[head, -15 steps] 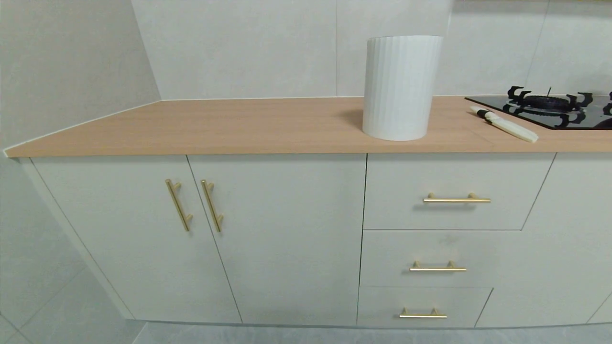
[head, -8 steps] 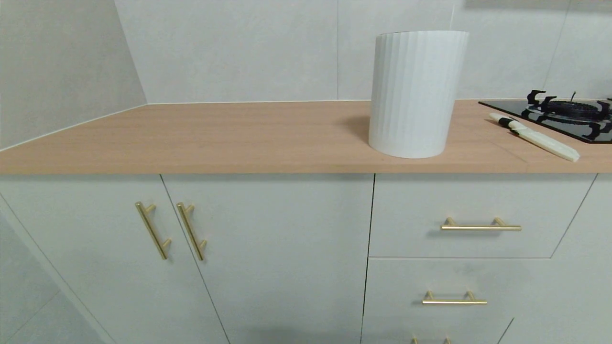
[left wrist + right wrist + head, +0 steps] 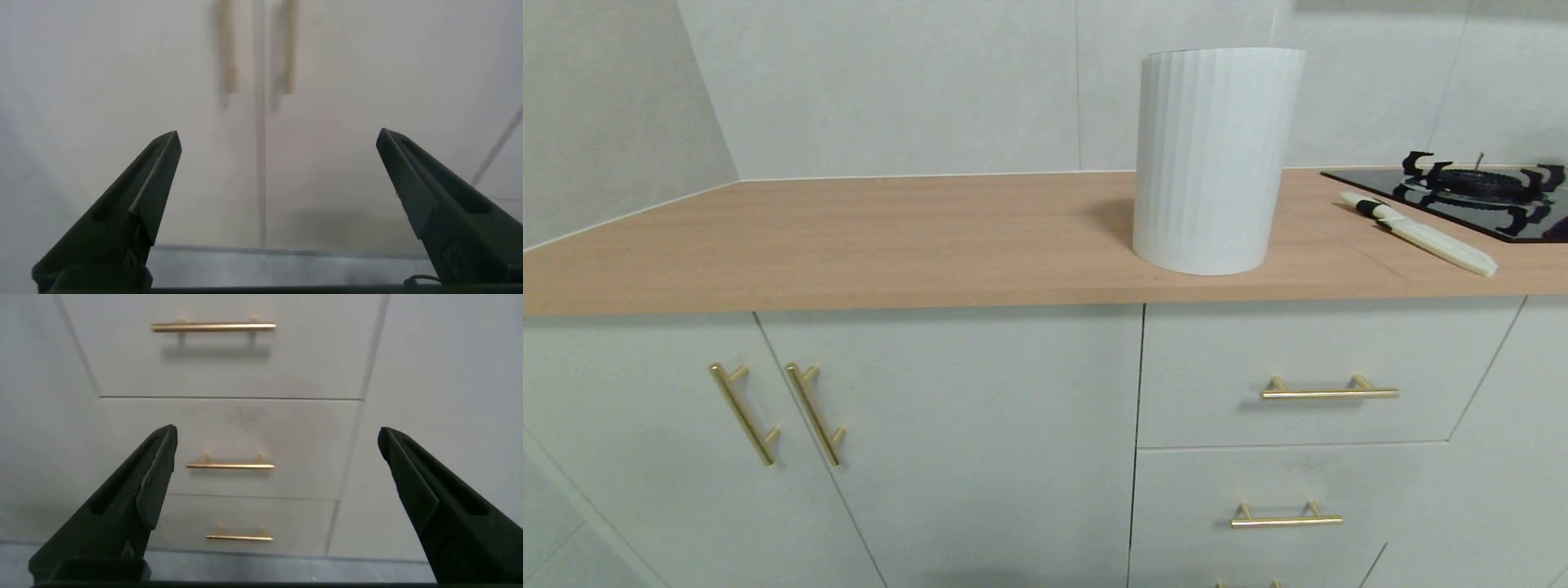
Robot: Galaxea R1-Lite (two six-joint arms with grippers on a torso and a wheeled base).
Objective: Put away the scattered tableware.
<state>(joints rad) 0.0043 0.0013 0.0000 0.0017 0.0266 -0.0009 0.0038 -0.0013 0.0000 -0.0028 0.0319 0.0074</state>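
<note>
Cream, black-banded knife [image 3: 1417, 233], right of frame
It lies diagonally; your right gripper [image 3: 278, 431] is nearer than the left gripper [image 3: 278, 137], both spread wide, empty.

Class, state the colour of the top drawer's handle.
Gold; the handle shows best in the right wrist view.

One tall white ribbed cylindrical container [image 3: 1213, 163], one cream knife with a black band [image 3: 1421, 235], one black gas hob [image 3: 1478, 181], two vertical brass door handles [image 3: 743, 414], three horizontal brass drawer handles [image 3: 214, 327].
</note>
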